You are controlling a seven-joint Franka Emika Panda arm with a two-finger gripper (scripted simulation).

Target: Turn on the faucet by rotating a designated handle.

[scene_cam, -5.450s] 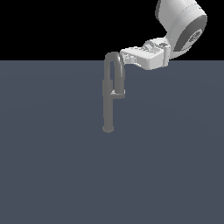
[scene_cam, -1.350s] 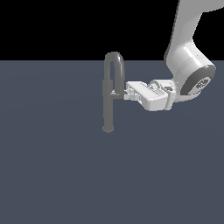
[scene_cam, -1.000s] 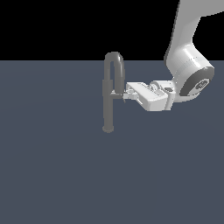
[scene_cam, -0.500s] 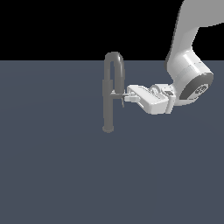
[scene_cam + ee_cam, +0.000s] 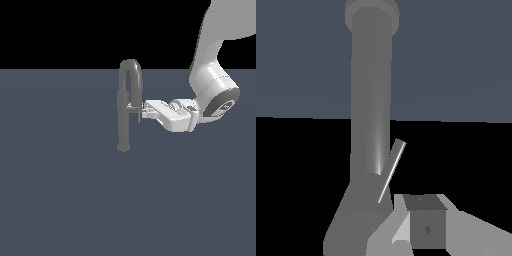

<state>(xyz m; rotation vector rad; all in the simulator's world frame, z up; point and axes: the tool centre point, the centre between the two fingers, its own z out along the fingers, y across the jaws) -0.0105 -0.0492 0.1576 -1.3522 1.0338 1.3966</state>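
The faucet (image 5: 123, 120) stands straight up on the flat grey floor (image 5: 65, 200), w/ its small round foot at the bottom and its bent spout on top. The handle (image 5: 134, 107) is a short stub poking out of the pipe toward the exterior view's right, about halfway up.

The white robot arm (image 5: 212, 85) comes in from the exterior view's right, reaching steeply down. The gripper (image 5: 145, 111) is right at the handle's tip — it looks like it touches it, but the spot is too small to be sure. Can't tell how wide the jaws are, or if they hold anything.

In the wrist view the pipe is very near, and one pale finger (image 5: 428, 227) sits just beside a thin bright strip (image 5: 391, 170) — prob. the handle's edge.
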